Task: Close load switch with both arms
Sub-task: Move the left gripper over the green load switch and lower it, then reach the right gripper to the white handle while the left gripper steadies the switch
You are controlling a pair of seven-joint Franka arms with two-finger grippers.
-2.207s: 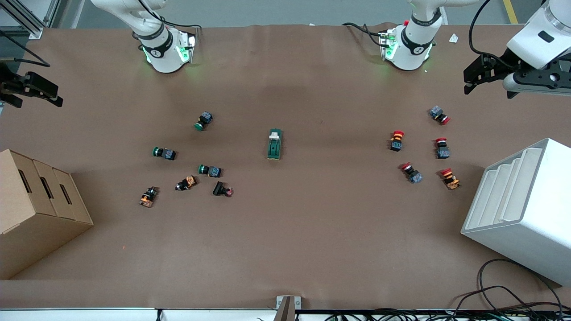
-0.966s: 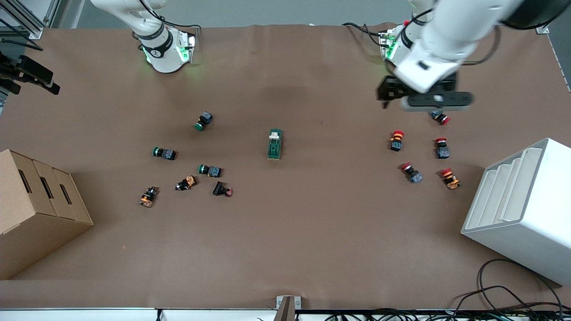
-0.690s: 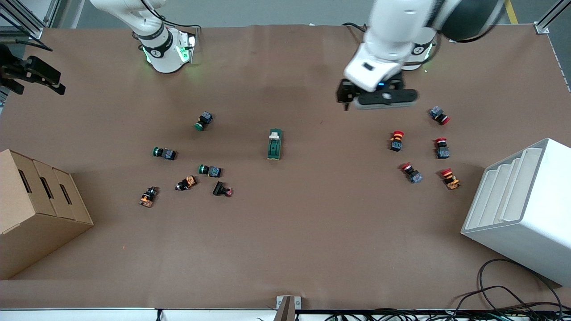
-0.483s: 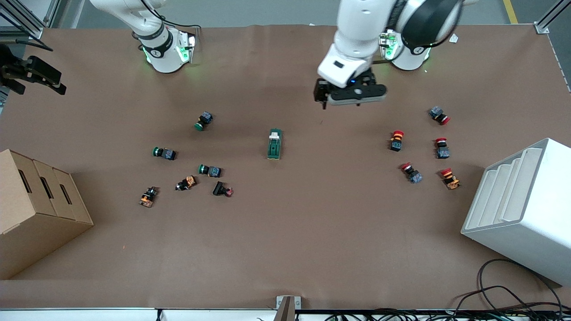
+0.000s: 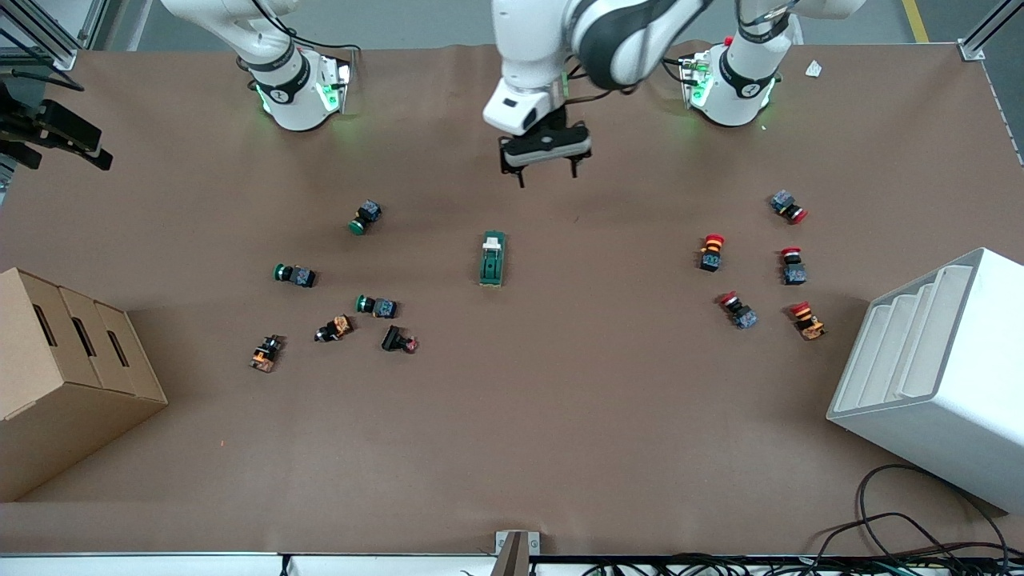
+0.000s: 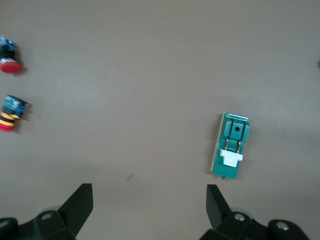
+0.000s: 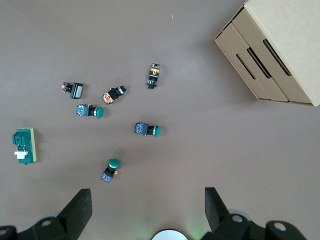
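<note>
The load switch point(image 5: 493, 258) is a dark green oblong block with a white lever piece, lying mid-table. It also shows in the left wrist view point(image 6: 231, 145) and the right wrist view point(image 7: 24, 145). My left gripper point(image 5: 548, 174) is open and empty, in the air over bare table between the arms' bases and the switch; its fingers point(image 6: 80, 206) stand wide apart. My right gripper point(image 5: 58, 138) is open and empty, held high over the table's edge at the right arm's end, with its fingers point(image 7: 79, 207) wide apart.
Green, orange and black push-buttons point(image 5: 376, 305) lie scattered toward the right arm's end. Red push-buttons point(image 5: 711, 250) lie toward the left arm's end. A cardboard box point(image 5: 64, 376) and a white stepped rack point(image 5: 936, 376) stand at the two table ends.
My left arm has swung from the left arm's end of the table to over the middle, close to the load switch. My right gripper has barely shifted. The switch has not moved.
</note>
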